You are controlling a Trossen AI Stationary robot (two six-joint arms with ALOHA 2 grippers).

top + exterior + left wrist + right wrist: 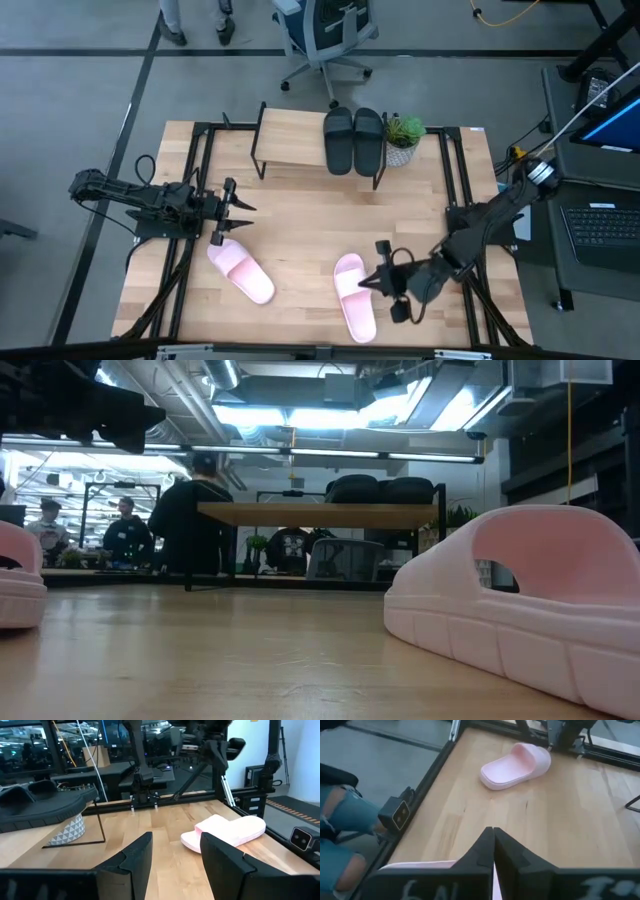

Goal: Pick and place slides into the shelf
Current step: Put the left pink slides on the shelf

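Two black slides [353,140] lie side by side on the right end of the shelf [295,140]; in the low view they show as dark humps [380,488] on its plank [320,514]. Two pink slides rest sole-down on the table: one near the left [240,270], one near the middle front [353,295]. My right gripper [374,282] is shut and hangs over the right edge of that front pink slide [420,866], pointing toward the table's left. My left gripper [243,205] stands open at the table's left, pointing right, with nothing between its fingers [172,855].
A small potted plant [403,140] stands just right of the shelf. Bare wood lies between the two pink slides and in front of the shelf. A person's legs in jeans [340,825] are close to the table's near edge. People stand in the room behind [195,510].
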